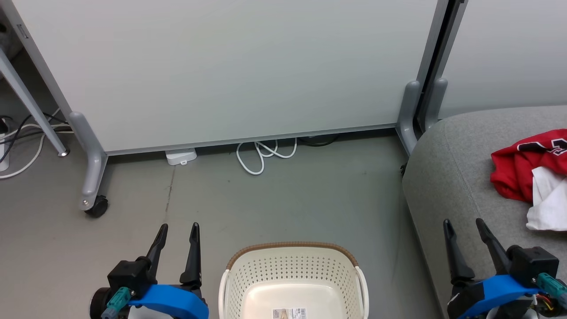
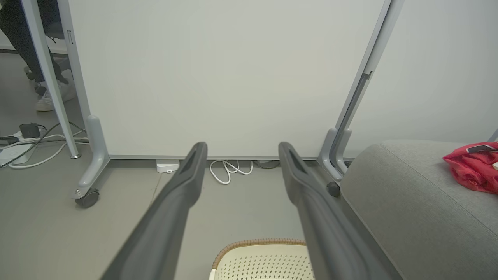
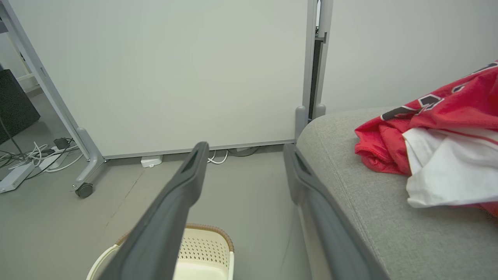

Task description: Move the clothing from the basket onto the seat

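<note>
The cream basket point(image 1: 292, 266) with a brown rim stands on the floor at the bottom centre, nothing but a label inside it. Red clothing with black-and-white lettering point(image 1: 522, 164), partly turned to its white inside, lies crumpled on the grey seat point(image 1: 447, 177) at the right. My left gripper point(image 1: 179, 228) hangs open over the floor left of the basket point(image 2: 256, 258). Above the seat's front edge my right gripper point(image 1: 465, 221) is open and holds nothing. The red clothing point(image 3: 432, 116) rests on the seat point(image 3: 389, 217) right of the right fingers, and the basket point(image 3: 202, 249) shows below them.
A pale partition panel point(image 1: 230, 66) on grey wheeled legs point(image 1: 95, 204) stands behind the basket. A coiled white cable point(image 1: 261, 155) and a white box point(image 1: 180, 156) lie at its foot. More cables point(image 1: 17, 137) trail at the far left. A person's shoe point(image 2: 50, 99) shows behind the panel.
</note>
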### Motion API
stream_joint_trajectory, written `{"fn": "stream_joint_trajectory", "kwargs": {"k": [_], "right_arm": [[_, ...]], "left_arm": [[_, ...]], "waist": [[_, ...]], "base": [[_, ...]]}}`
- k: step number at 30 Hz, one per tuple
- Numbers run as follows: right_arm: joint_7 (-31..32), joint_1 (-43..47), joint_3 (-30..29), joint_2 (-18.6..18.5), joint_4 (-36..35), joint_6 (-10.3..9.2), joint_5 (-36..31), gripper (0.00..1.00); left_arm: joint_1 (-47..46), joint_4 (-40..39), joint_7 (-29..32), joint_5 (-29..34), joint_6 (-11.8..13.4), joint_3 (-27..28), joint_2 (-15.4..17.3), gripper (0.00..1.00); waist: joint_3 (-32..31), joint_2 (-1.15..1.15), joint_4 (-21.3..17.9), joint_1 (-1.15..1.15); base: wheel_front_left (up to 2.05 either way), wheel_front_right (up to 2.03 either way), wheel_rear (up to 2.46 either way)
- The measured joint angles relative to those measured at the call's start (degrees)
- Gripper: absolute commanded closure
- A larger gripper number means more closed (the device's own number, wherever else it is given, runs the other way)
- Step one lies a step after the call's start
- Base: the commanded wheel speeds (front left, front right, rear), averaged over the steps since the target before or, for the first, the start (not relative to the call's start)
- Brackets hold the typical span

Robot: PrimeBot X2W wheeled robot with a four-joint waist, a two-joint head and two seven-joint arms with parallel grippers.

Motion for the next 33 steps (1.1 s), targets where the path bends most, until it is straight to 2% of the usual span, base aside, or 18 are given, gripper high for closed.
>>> {"fn": "stream_joint_trajectory", "kwargs": {"k": [16, 17, 30, 33], "right_arm": [[-0.08, 0.04, 0.97, 0.02, 0.81, 0.00, 1.29, 0.00], [-0.05, 0.07, 0.99, 0.04, 1.31, 0.00, 1.32, 1.00], [0.51, 1.83, 1.10, 0.71, 8.37, 0.00, 1.52, 1.00], [0.97, 2.07, 1.07, 0.80, 8.79, 0.00, 3.86, 1.00]], "left_arm": [[0.19, 0.08, 0.00, -0.51, 0.00, -0.68, 0.14, 0.00], [0.36, 0.46, 0.05, -0.52, 0.00, -0.67, 0.03, 1.00], [6.43, 6.76, 0.42, -0.60, 0.00, -0.64, -0.75, 1.00], [6.82, 6.83, 1.19, -2.90, 0.00, -0.33, -0.80, 1.00]], "waist": [[0.49, 0.00, -0.01, 0.00], [0.49, 0.00, -0.01, 0.00], [0.54, 0.00, -0.06, 0.01], [0.57, 0.00, -0.12, 0.01]], "base": [[0.00, 0.00, 0.00], [0.00, 0.00, 0.00], [0.00, 0.00, 0.00], [0.00, 0.00, 0.00]]}}
